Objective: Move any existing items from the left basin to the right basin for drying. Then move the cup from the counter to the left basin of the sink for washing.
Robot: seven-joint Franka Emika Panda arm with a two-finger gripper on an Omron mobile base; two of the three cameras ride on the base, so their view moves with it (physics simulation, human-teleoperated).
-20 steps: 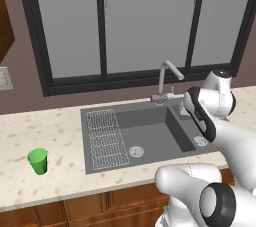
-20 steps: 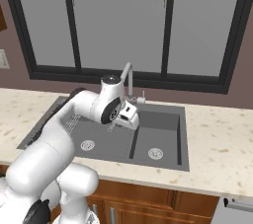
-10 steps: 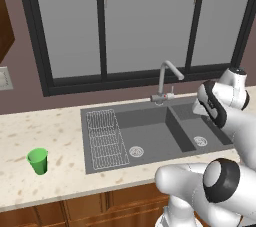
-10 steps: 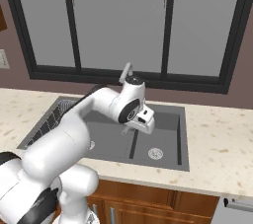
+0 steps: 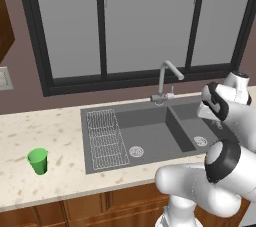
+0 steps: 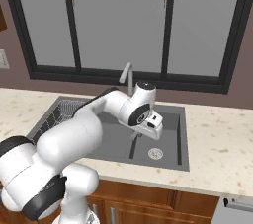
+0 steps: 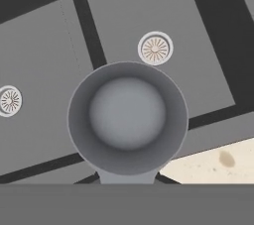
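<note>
A round dull-grey item [image 7: 128, 115], hollow like a little bowl, sits at my gripper [image 6: 142, 133], which is shut on it. In the hand view it hangs over the front part of the right basin [image 7: 188, 55], with that basin's drain [image 7: 155, 48] just beyond it. The left basin [image 5: 150, 131] with its white wire rack [image 5: 105, 136] lies to the left, and its drain [image 7: 10, 100] shows beside the item. The green cup [image 5: 38, 161] stands upright on the beige counter [image 5: 65, 176], far left of the sink.
The curved silver faucet [image 5: 167, 78] rises behind the divider between the basins, close to my forearm. Dark-framed windows run along the back wall. A strip of counter [image 7: 223, 159] lies in front of the right basin.
The arm has swung right, from the sink's divider to over the right basin, with the grey item still in the gripper. The green cup has not moved.
</note>
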